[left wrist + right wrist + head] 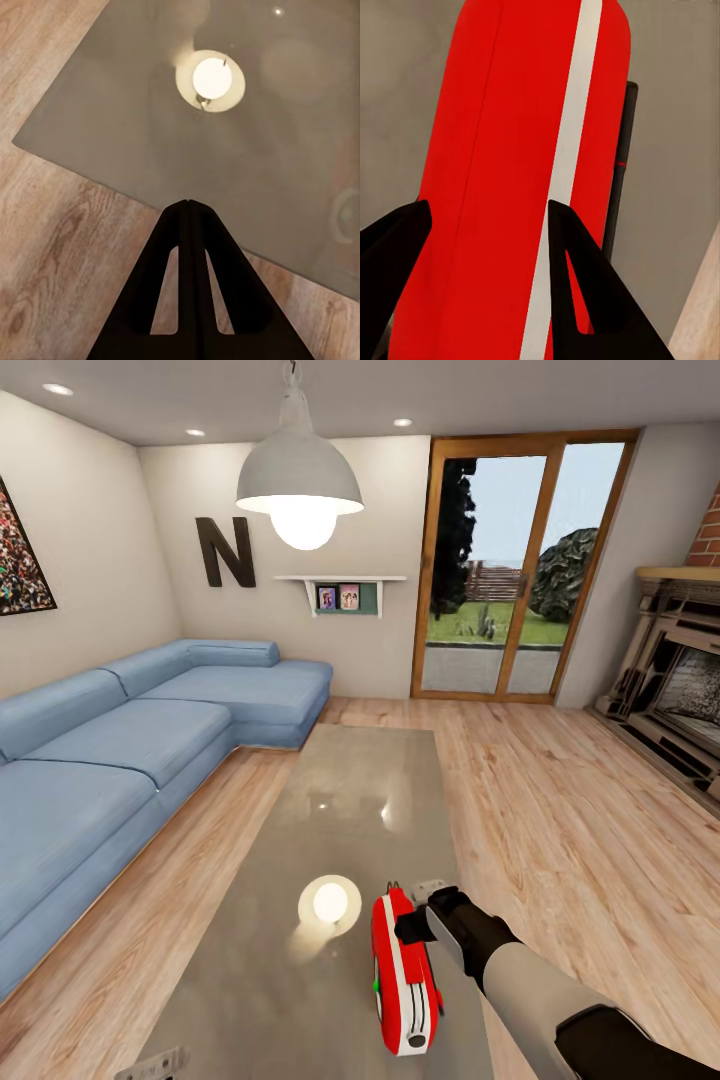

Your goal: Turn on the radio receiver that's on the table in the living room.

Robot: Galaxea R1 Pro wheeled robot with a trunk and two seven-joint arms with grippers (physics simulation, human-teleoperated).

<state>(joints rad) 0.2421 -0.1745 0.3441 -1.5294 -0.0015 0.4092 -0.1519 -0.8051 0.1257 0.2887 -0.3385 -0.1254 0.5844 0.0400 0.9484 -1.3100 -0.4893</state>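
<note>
The right gripper (412, 926) is right up against the radio (403, 972), which sits at the near end of the tabletop (360, 800), a bit right of the middle. In the right wrist view the two dark fingers (585, 292) are spread with the right one in front of the radio's white stripe, so I'd call it open, not straddling the case or clamped on it. Can't tell if the pads are actually touching the plastic yet.

My take on doing this bit well: the radio is small and probably light, sitting on a glossy top, so any sideways shove will likely just slide it. I'd press gently and straight, or steady it between the fingers first, then go for the switch. Which face carries the switch isn't clear from here, so go slow.

Looks-wise: bright red shell with rounded corners, a white stripe running its length, a white panel on the side facing near, and a thin dark handle bar along one edge. There's a small green spot on its left side in the head view.

The left gripper (189, 225) hangs over the near left edge of the tabletop, fingers pressed together, holding nothing. The lamp (300, 485) overhead reflects as a bright disc left of the radio.
</note>
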